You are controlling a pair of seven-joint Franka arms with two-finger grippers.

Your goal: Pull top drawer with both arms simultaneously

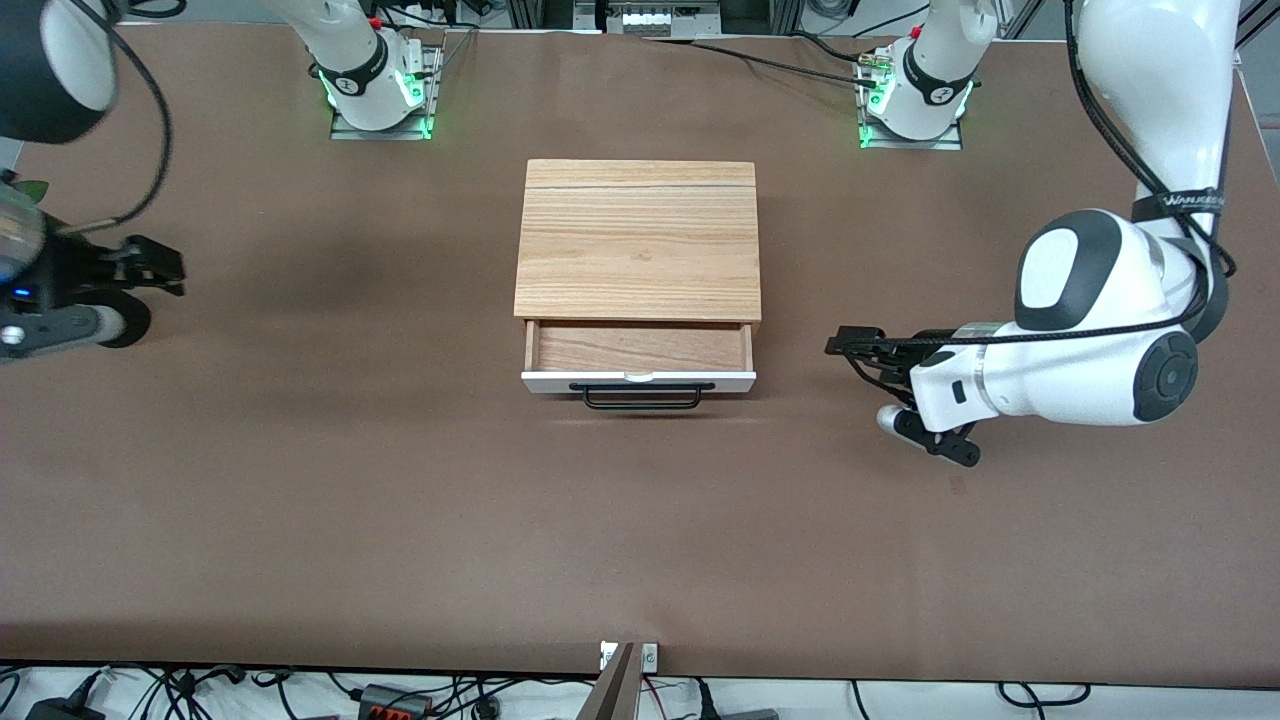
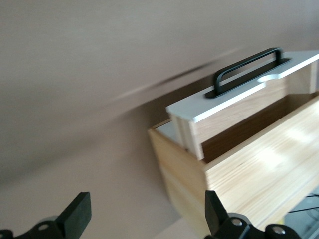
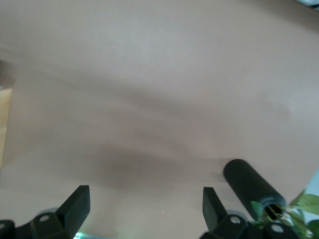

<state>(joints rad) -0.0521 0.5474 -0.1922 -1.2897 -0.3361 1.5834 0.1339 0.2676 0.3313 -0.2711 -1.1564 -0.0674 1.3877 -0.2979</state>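
- You are looking at a wooden cabinet sitting in the middle of the brown table, with its top drawer standing partly pulled out toward the front camera, at 6 o'clock from the cabinet top.
- The drawer's white front panel is facing the camera, its black bar handle is sticking out from it, and the light wood bottom is showing inside.
- Your left gripper is hanging over bare table at about 3 o'clock from the drawer, well apart from it; its fingers are spread wide and holding nothing.
- Your right gripper is hanging over the table near the right arm's end, at roughly 9 o'clock from the cabinet and well apart from it; its fingers are likewise spread wide and gripping nothing.
- Neither gripper is touching the handle.
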